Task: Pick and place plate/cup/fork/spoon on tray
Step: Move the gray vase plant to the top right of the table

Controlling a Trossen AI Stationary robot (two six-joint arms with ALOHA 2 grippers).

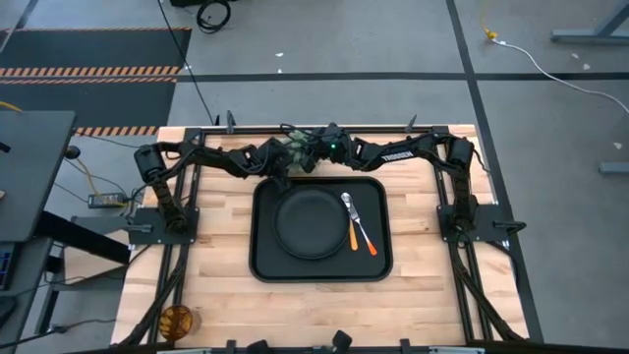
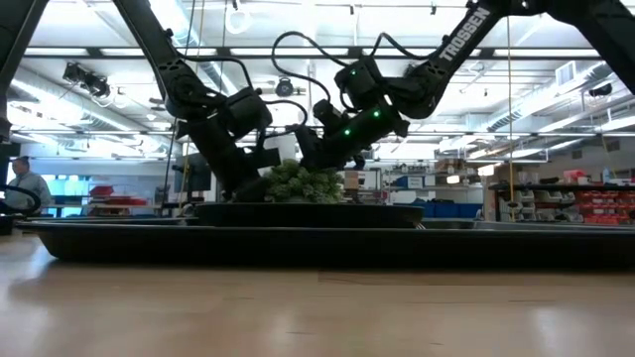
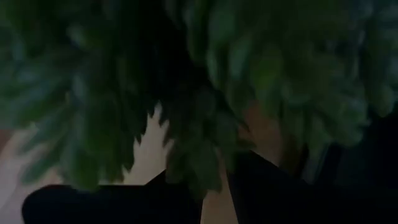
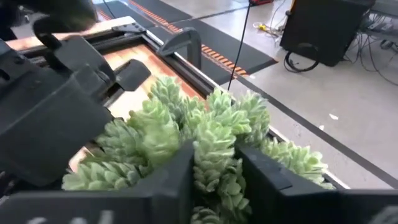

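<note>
The green plant ball [image 1: 295,153] is at the table's far edge, just beyond the black tray [image 1: 267,258]. My left gripper [image 1: 282,163] and my right gripper [image 1: 309,154] meet at it, both shut on its leaves. The round black plate [image 1: 310,224] lies flat in the tray. The fork and the spoon [image 1: 356,228] lie beside it in the tray's right part, silver heads toward the far edge. The amber cup [image 1: 177,320] stands on the table at the near left corner. My left gripper has a leafy sprig [image 3: 198,177] of the plant ball between its two fingers; the leaves fill the left wrist view and hide the rest of the hold. My right gripper pinches a bunch of leafy sprigs [image 4: 214,158] on the ball's top between its two fingers [image 4: 177,177], slanting down from the table's right. Whether the ball rests on the table cannot be told.
The two arms reach in from the table's left and right and nearly touch over the far edge [image 1: 324,128]. Bare wooden table [image 1: 216,295] lies around the tray. A person [image 2: 25,186] is in the room beyond the table.
</note>
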